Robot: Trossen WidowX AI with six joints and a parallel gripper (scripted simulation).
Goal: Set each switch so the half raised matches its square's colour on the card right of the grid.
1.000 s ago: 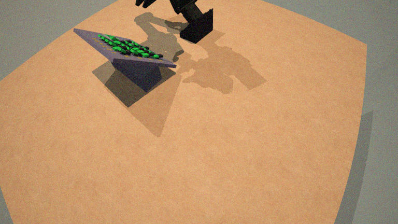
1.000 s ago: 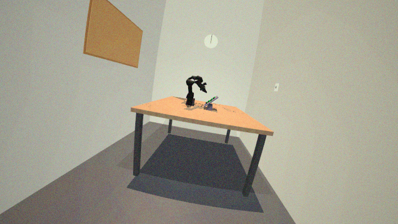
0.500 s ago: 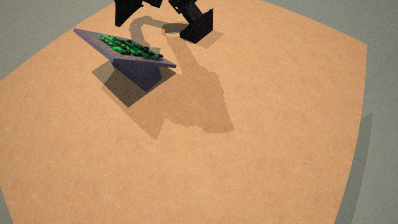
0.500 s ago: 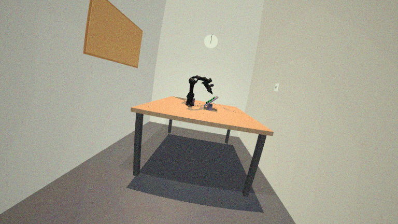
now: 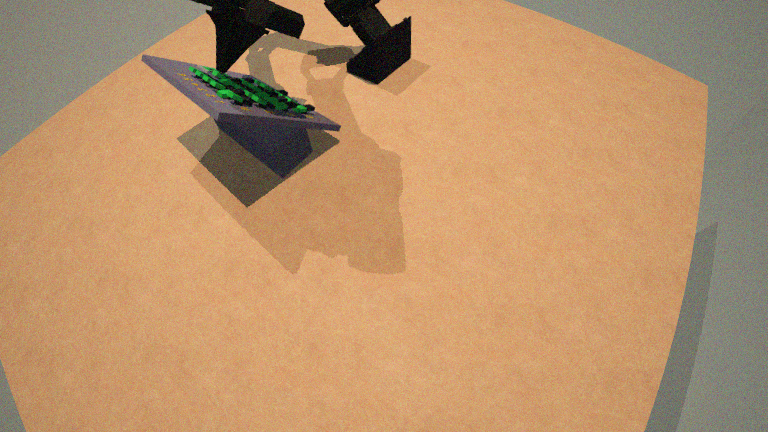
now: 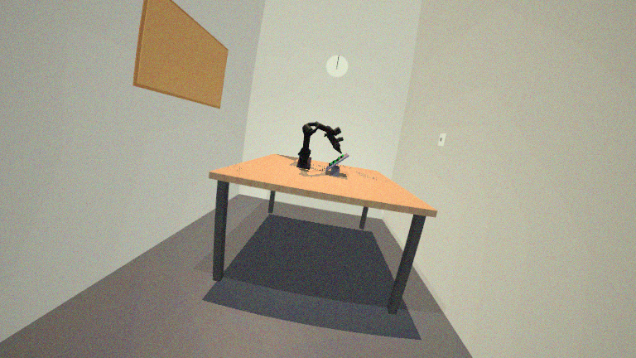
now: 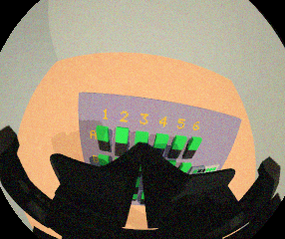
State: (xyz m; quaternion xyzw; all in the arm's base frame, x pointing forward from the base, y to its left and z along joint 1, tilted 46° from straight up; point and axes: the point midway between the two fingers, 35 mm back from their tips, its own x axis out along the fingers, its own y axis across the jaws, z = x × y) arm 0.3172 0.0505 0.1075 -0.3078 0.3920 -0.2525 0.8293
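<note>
The tilted purple panel (image 5: 167, 68) (image 6: 346, 155) (image 7: 217, 131) carries a grid of green and dark grey switches. In the wrist view, far row A shows across columns 1 to 6, including the column 1 switch (image 7: 103, 133) and the column 6 switch (image 7: 194, 143). Which halves are raised is hard to tell. The fingers hide much of the nearer rows. The small card (image 7: 209, 169) shows only in part beyond the right finger; its pattern is unreadable. My gripper (image 5: 222, 70) (image 6: 340, 152) (image 7: 142, 146) is shut and empty, tips down, close over the grid's far part; contact is unclear.
The panel stands on a dark wedge base (image 5: 271, 144) on the wooden table (image 5: 481, 235) (image 6: 319, 187). The arm's base (image 5: 385, 53) (image 6: 304, 161) stands on the panel's near side. The panel's raised far edge lies beyond the fingertips.
</note>
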